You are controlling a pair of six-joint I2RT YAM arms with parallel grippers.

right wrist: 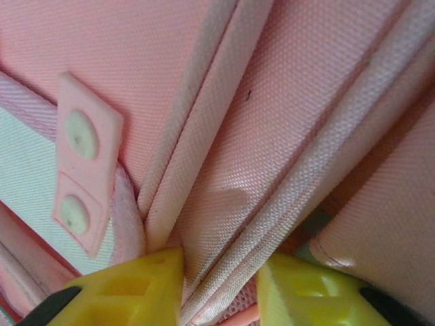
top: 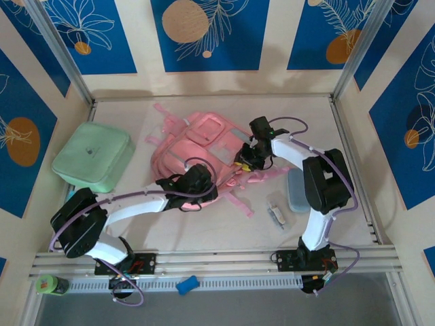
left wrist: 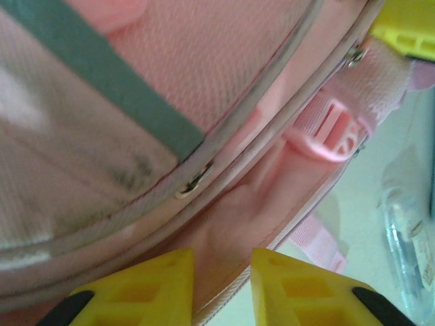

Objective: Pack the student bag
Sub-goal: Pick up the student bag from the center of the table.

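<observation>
Nearest on the desk [top: 204, 231], a small clear packet [top: 276, 216] and pale blue case [top: 297, 191] lie right. Mid-desk, the pink student bag [top: 204, 142] lies flat; left end effector [left wrist: 222, 261] is part open over its edge, and right end effector [right wrist: 221, 261] is closing around a seam. A mint case [top: 93, 157] sits left.

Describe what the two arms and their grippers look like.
Both the left arm and the right arm have white tubular links between bulky black joint housings, on black bases. A thin purple cable loops loosely along each. The left gripper and right gripper have black bodies and bright yellow wedge-shaped fingers with recessed cells and black patches at their outer edges.
</observation>
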